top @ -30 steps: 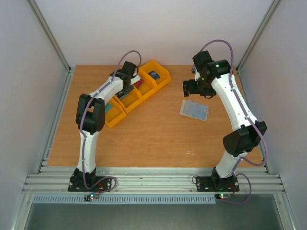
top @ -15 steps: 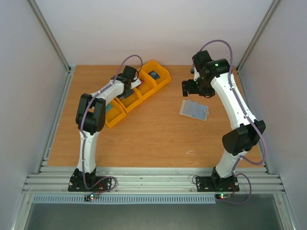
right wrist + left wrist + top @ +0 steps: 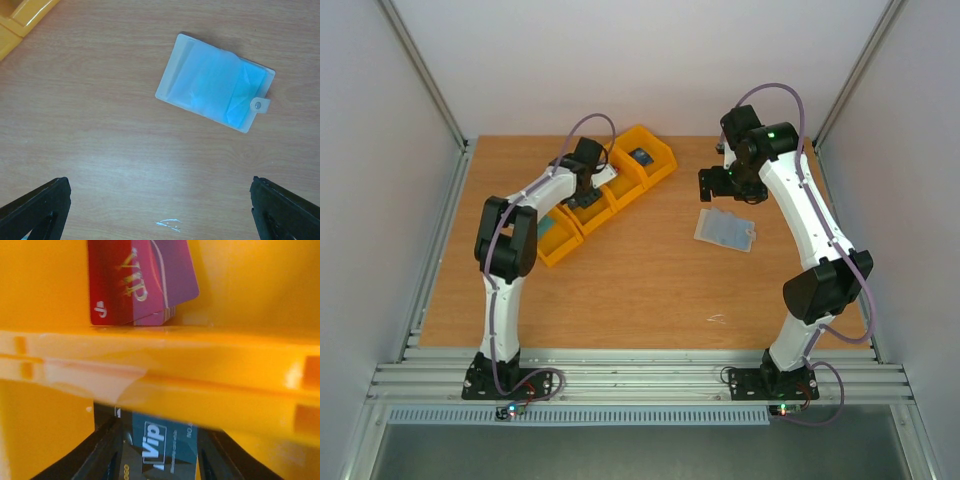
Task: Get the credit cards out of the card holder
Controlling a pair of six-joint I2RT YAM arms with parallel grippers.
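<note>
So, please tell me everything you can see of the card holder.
The card holder is a small flat rectangle of pale, cloudy plastic with a bluish inside showing through. A tab with a snap button sticks out from one short edge. It lies flat and skewed on the wooden table, and nothing else touches it.

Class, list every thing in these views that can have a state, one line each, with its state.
left pincer, open, down inside the yellow bin.
right pincer, wide open, empty, above the table.
card holder, flat on the table, touched by neither pincer.
red card, in one bin compartment, out of the holder.
dark card, in the next compartment, under the left pincer.
</note>
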